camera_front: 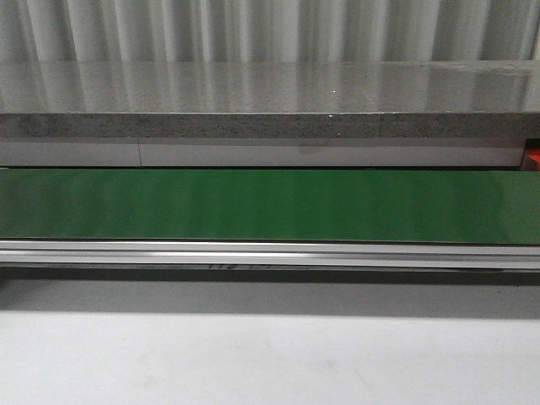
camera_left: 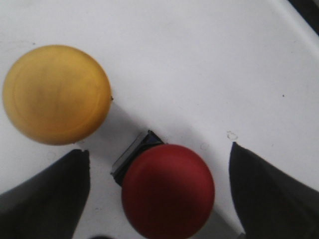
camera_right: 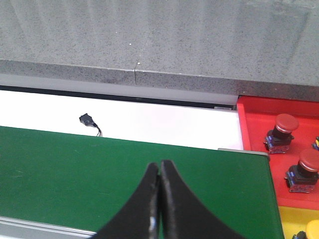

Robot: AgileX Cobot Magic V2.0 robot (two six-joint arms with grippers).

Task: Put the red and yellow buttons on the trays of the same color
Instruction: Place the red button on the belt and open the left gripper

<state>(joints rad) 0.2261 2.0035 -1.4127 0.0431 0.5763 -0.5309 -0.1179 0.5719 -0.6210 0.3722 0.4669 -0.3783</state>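
Red button [camera_left: 168, 191]: domed cap, standing upright on the white table [camera_left: 199, 59], dark base [camera_left: 133, 155] poking out from under the cap. It sits between the fingers [camera_left: 45, 199] of the left gripper [camera_left: 159, 199], which is spread wide and touches neither side. Yellow button [camera_left: 56, 94] just beside it, apart, outside the fingers.

Right gripper [camera_right: 159, 199]: fingers pressed together, holding nothing, above the green belt [camera_right: 99, 174]. Red tray [camera_right: 259, 124] beyond the belt's end carries two red buttons [camera_right: 281, 130]; a yellow tray [camera_right: 294, 224] adjoins it.

Front view level across green belt [camera_front: 270, 205], likewise under right wrist; left wrist close, angled down.
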